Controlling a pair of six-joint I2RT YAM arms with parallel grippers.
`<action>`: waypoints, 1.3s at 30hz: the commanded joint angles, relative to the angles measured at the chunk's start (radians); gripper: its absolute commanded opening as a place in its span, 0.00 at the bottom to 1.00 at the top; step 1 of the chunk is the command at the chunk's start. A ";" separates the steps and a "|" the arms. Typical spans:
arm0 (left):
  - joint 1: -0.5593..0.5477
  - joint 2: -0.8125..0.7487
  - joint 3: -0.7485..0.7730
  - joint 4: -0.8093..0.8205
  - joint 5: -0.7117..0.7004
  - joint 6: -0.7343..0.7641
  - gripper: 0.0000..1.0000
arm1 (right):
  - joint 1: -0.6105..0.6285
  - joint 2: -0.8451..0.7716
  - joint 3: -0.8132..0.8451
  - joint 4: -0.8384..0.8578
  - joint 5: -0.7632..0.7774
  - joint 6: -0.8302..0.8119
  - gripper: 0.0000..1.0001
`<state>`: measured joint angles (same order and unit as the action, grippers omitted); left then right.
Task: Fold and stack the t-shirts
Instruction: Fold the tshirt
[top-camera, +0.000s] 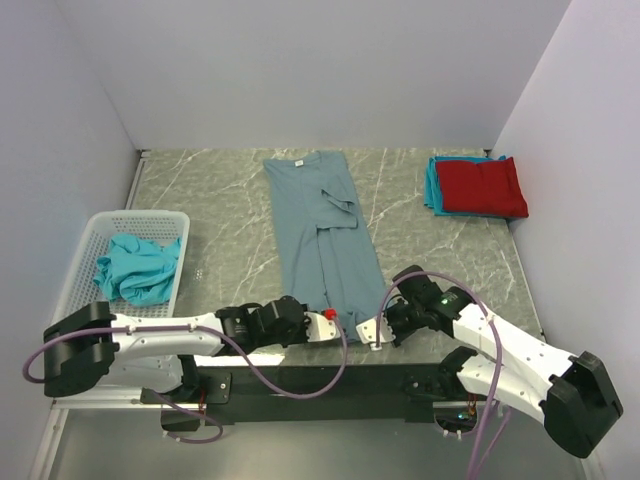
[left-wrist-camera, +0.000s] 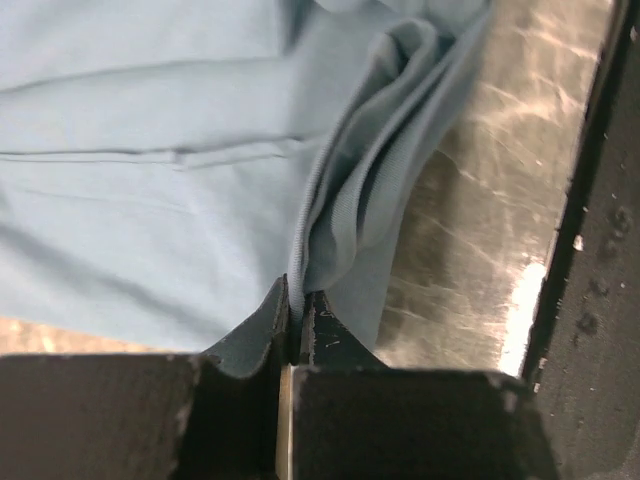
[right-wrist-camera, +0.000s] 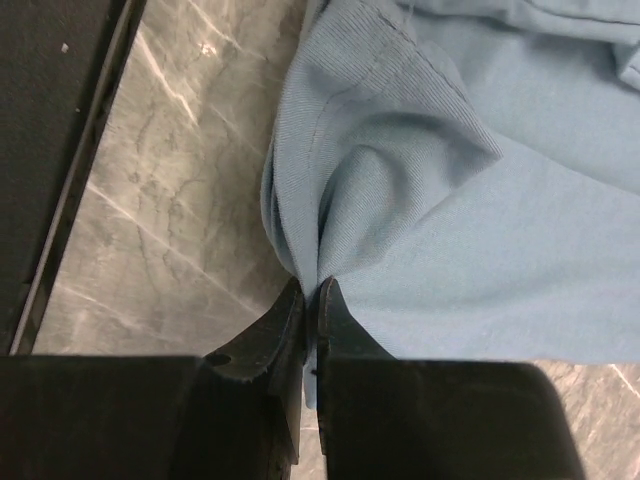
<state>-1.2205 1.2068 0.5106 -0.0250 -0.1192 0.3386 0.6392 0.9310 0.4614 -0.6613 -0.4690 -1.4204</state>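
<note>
The blue-grey t-shirt (top-camera: 322, 235) lies as a long narrow strip down the middle of the table, collar at the far end. My left gripper (top-camera: 330, 320) is shut on the near hem at its left corner, the bunched fabric (left-wrist-camera: 370, 170) pinched between the fingers (left-wrist-camera: 297, 295). At the hem's right corner my right gripper (top-camera: 373, 332) is shut on a fold of the same shirt (right-wrist-camera: 420, 200), the cloth rising out of the closed jaws (right-wrist-camera: 312, 288). A folded red t-shirt (top-camera: 482, 186) rests on a folded teal one (top-camera: 431, 185) at the back right.
A white mesh basket (top-camera: 85, 250) at the left holds a crumpled teal t-shirt (top-camera: 135, 268). The table's near edge and a dark frame (left-wrist-camera: 600, 300) run just on my side of both grippers. White walls close in the table on three sides.
</note>
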 joint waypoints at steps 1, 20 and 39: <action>0.018 -0.056 0.002 0.028 -0.030 0.017 0.00 | 0.004 -0.014 0.054 -0.058 -0.051 0.052 0.00; 0.366 -0.204 0.078 -0.035 0.246 0.122 0.00 | -0.125 0.215 0.380 0.080 -0.004 0.377 0.00; 0.832 0.459 0.508 0.168 0.472 0.114 0.00 | -0.219 1.121 1.298 0.092 0.216 0.641 0.00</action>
<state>-0.4000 1.6314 0.9623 0.0750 0.2783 0.4717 0.4271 2.0117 1.6577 -0.5568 -0.3103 -0.8207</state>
